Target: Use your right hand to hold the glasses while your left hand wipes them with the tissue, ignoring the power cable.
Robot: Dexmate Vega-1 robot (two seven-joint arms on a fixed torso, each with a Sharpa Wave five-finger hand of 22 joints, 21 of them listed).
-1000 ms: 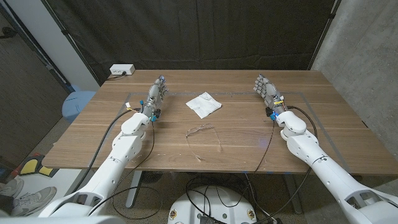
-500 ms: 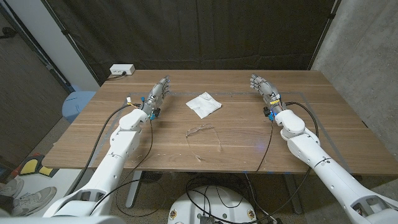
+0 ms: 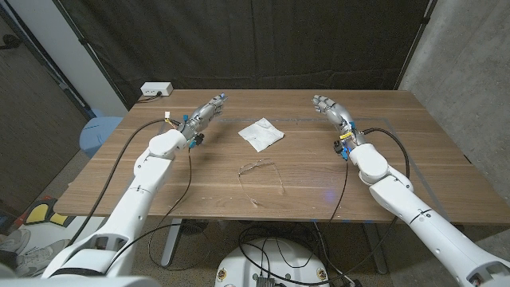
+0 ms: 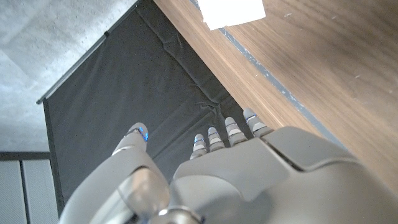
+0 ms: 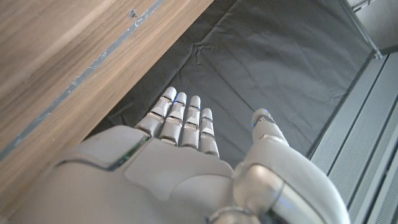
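Head view, from the near edge of the table (image 3: 414,179) outward: the glasses (image 3: 256,167) lie just below the middle of the frame, thin wire rims with one temple trailing toward the bottom edge, untouched and well apart from both hands. A little farther back, slightly above center, the white tissue (image 3: 260,134) sits crumpled on the wood, between the two hands but touching neither. The left hand (image 3: 201,116) shows in the upper left part of the frame, raised over the table, fingers stretched out toward the far edge of the table and apart, holding nothing. The right hand (image 3: 331,110) shows in the upper right part, also raised, fingers apart and slightly curled, holding nothing. Dark cables run along both arms. At the far left corner of the table, upper left of the frame, a white power strip (image 3: 156,89) rests by the edge, with a black curtain (image 3: 263,40) hanging behind.

Left wrist view shows the left hand (image 4: 236,168) from behind, fingers extended and empty, with the tissue (image 4: 230,11) at the top edge of the frame. Right wrist view shows the right hand (image 5: 186,162) likewise extended and empty beside the table edge.
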